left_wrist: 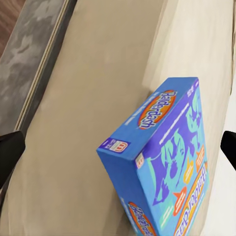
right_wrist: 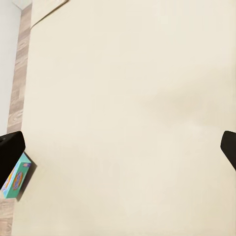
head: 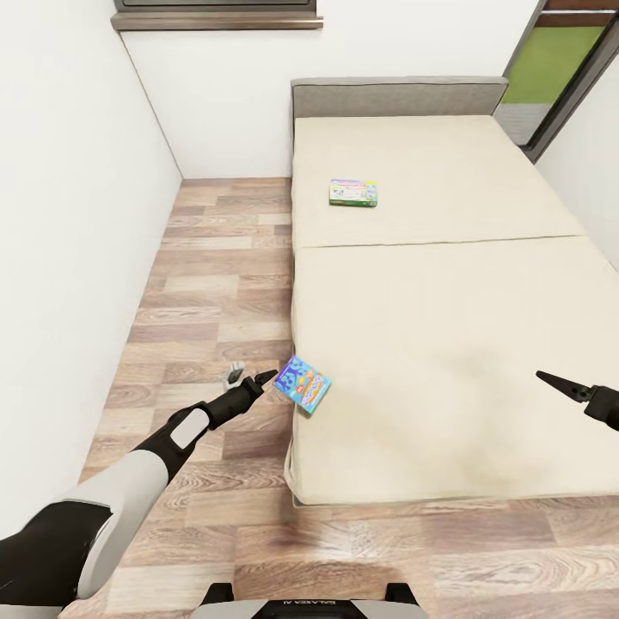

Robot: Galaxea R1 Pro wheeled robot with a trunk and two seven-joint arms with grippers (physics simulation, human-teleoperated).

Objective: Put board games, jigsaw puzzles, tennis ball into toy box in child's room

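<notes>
Bed (head: 447,344) edge, blue game (head: 303,384) overhanging | left gripper (head: 265,376) open beside it, could nudge it floorward | right gripper (head: 559,384) open, idle

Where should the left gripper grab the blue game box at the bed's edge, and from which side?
Probably across its thin depth at the end overhanging the floor. The blue game box lies tilted on the left edge of the bed, and the left gripper is already beside that end, jaws open. In the left wrist view the box sits between the fingers, so come in from the floor side.
</notes>
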